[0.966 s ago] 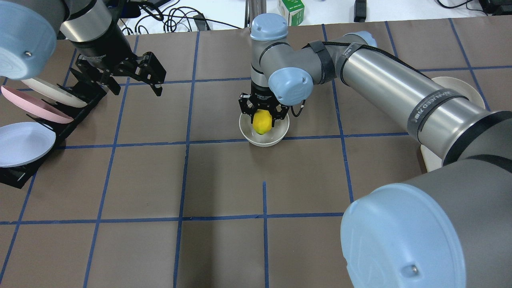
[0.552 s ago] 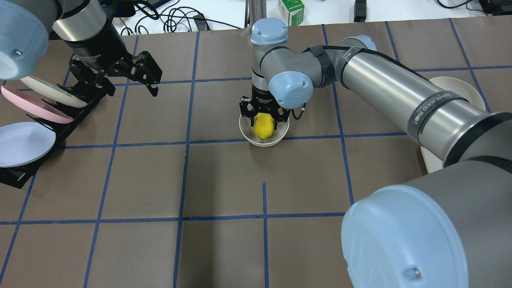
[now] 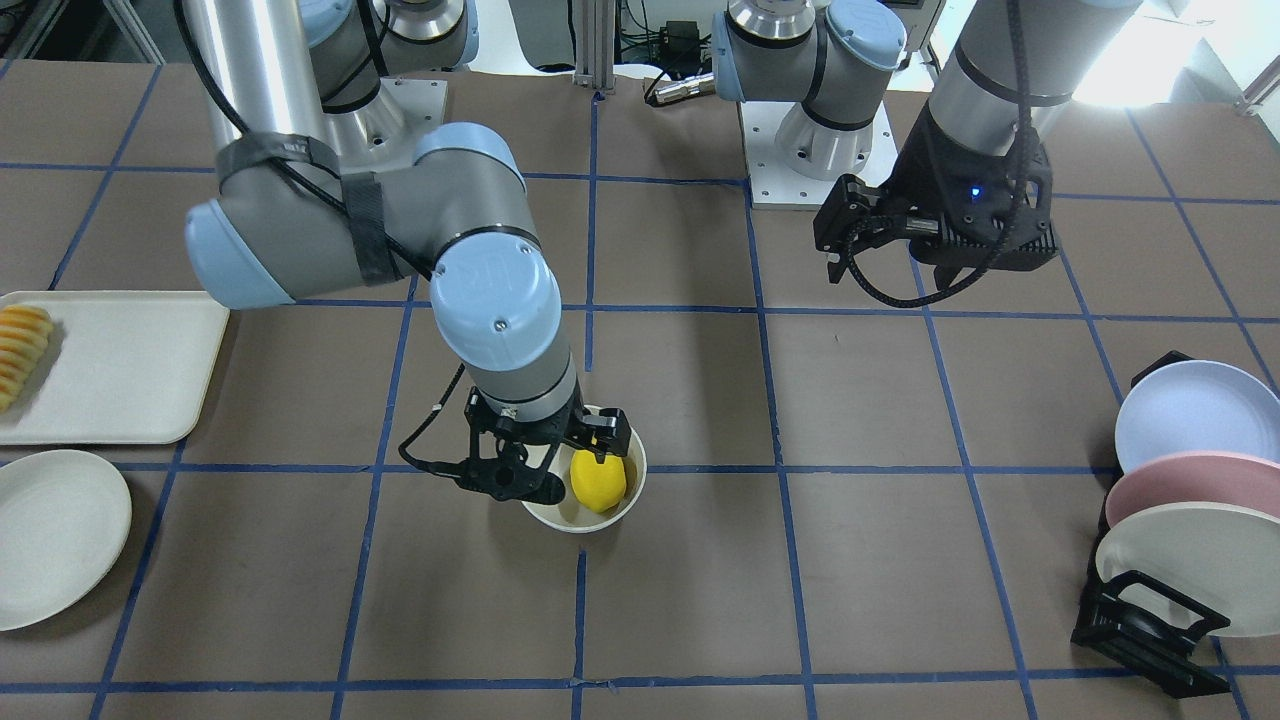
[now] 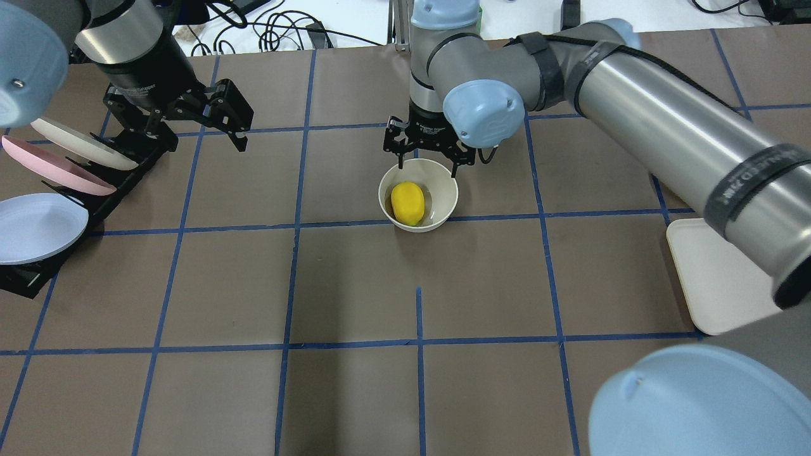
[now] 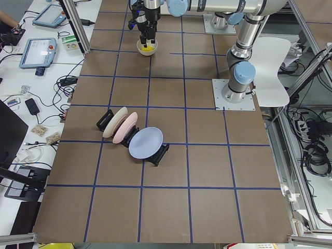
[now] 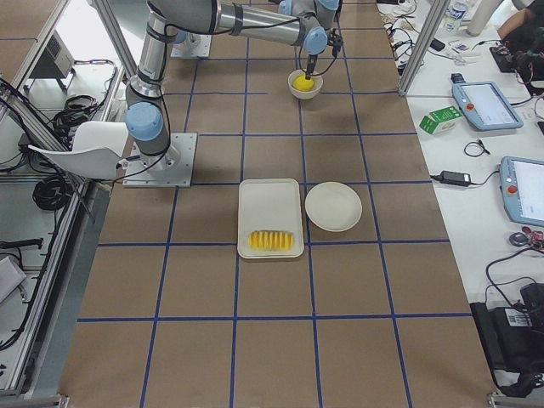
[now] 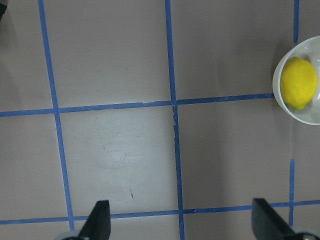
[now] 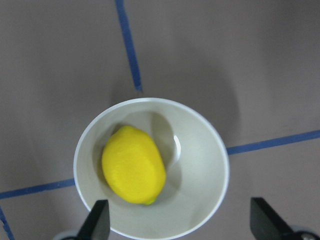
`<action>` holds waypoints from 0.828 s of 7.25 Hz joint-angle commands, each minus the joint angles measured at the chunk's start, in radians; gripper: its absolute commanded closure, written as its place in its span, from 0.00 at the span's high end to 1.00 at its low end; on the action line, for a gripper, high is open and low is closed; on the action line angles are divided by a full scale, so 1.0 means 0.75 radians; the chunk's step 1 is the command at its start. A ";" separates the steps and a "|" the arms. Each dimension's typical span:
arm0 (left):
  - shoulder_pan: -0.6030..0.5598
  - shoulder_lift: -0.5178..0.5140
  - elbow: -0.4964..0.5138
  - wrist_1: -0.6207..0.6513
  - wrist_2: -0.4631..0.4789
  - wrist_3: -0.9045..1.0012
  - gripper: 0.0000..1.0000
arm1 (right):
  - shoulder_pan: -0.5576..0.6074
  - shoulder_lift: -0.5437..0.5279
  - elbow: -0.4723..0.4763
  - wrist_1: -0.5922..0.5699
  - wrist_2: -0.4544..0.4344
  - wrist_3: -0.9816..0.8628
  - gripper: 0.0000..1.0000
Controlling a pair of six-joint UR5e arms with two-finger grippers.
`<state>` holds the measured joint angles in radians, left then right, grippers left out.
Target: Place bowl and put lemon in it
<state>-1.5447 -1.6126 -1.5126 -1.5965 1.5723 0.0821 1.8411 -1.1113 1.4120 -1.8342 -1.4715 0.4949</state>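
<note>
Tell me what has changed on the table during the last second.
The right pincer opened, let go of the lemon and rose away from it; the lemon now lies in the bowl. The left pincer shifted slightly leftward, open and empty. The bowl and the racked plates stayed in place.

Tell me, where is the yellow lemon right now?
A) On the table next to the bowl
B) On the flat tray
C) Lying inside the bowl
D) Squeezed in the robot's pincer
C: the lemon lies down inside the bowl, and the right pincer hangs open above it without touching the lemon.
</note>
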 commanded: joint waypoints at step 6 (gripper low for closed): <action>0.000 0.000 0.000 -0.001 0.002 -0.001 1.00 | -0.420 -0.496 0.048 0.521 -0.132 -0.310 1.00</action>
<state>-1.5447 -1.6122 -1.5125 -1.5969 1.5726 0.0813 1.5357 -1.4570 1.4325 -1.4714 -1.5315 0.2659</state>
